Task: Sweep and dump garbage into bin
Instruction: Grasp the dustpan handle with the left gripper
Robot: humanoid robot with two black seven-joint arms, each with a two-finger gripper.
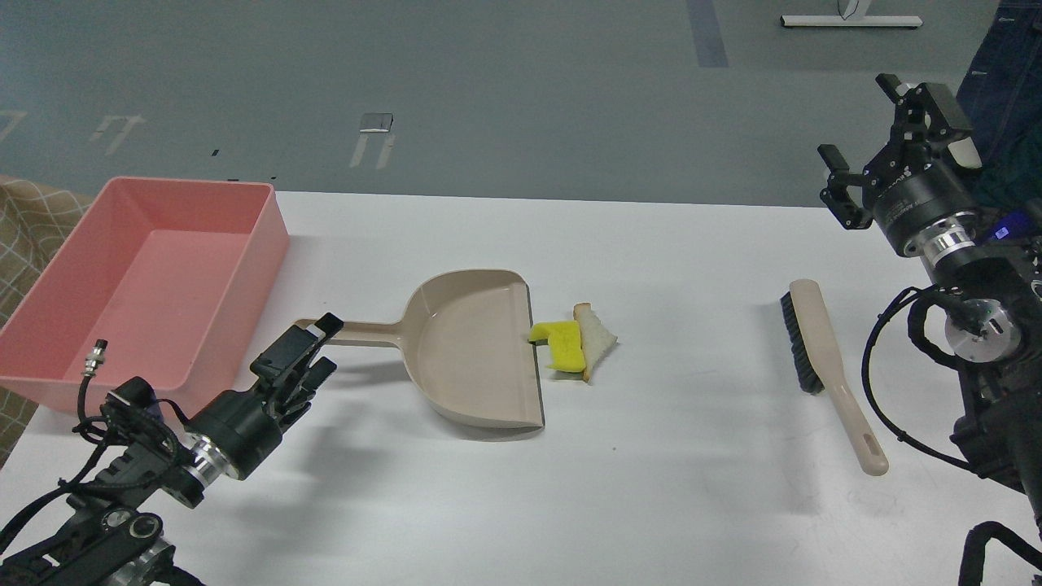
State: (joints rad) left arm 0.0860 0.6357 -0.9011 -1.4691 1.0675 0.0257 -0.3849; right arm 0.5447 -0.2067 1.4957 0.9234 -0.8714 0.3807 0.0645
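Left gripper [313, 346] seen just beside dustpan [476, 350] handle end, fingers bunched; released or clenched could not be told. Right gripper [883, 142] held raised at table's [692, 505] far right, fingers spread, nothing grasped. Yellow chunk [562, 343] and bread piece [594, 338] found touching at dustpan mouth. Bin [146, 285] placed far left. Brush [822, 358] laid right.

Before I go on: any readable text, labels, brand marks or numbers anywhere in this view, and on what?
None can be read.
right gripper: faint light lettering on its black body, too small and blurred to read.
bin, dustpan, brush, yellow chunk, bread piece: no print visible.
Floor: pale painted marks, shapes only, no letters.
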